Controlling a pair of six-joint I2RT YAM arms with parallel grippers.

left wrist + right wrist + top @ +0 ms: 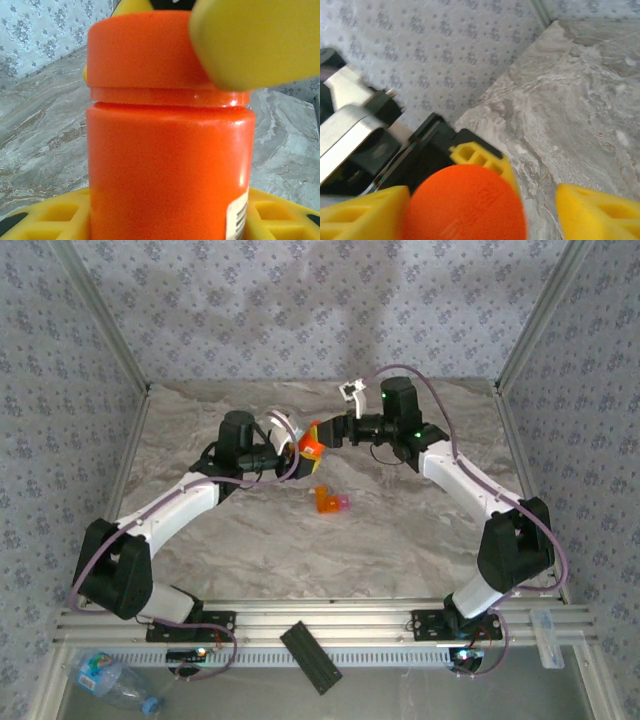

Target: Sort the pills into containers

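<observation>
Centre of the counter (420, 540): the left claw (297, 450) grips the orange pill bottle (165, 165) by its body, clear of the surface, cap (145, 50) on. The right claw (480, 212), reaching in from 2 o'clock, straddles the cap with its jaws parted; one finger (360, 212) touches it and the other stands off. The boxy orange compartment (325, 502), with its pink piece, lies on the counter at 5 o'clock of the bottle, apart.

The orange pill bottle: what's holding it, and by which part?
The left gripper holds the orange pill bottle by its body. The right gripper straddles the cap, a gap beside one finger, so not gripping it.
</observation>
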